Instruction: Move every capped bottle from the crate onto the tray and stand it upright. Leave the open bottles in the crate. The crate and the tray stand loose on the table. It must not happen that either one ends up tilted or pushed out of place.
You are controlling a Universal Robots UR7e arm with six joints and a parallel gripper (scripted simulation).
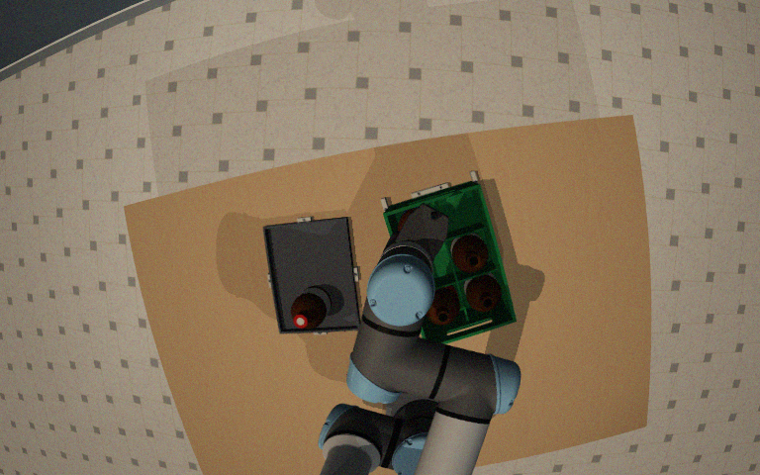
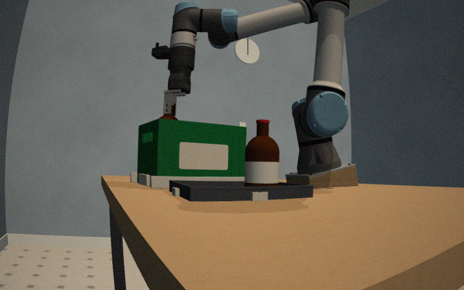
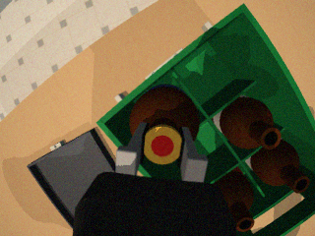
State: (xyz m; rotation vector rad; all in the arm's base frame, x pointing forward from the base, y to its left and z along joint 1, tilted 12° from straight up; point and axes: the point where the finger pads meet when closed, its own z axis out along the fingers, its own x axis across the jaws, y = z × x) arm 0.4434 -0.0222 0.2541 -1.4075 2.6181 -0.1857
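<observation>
My gripper [image 3: 162, 136] is shut on the neck of a brown capped bottle [image 3: 163, 145] with a red and yellow cap. In the side view the gripper [image 2: 170, 106] holds that bottle's neck above the green crate [image 2: 191, 148], with the bottle's shoulder [image 2: 168, 117] just clearing the rim. Three open brown bottles stand in the crate [image 3: 252, 125], [image 3: 283, 167], [image 3: 236, 204]. The dark tray [image 1: 311, 274] lies left of the crate [image 1: 448, 260]. One red-capped bottle [image 2: 261, 153] [image 1: 307, 311] stands upright on the tray's near corner.
The arm's wrist and gripper cover part of the crate. The arm's base block [image 2: 321, 176] sits behind the tray. Small pale blocks flank the crate [image 2: 140, 178] and the tray.
</observation>
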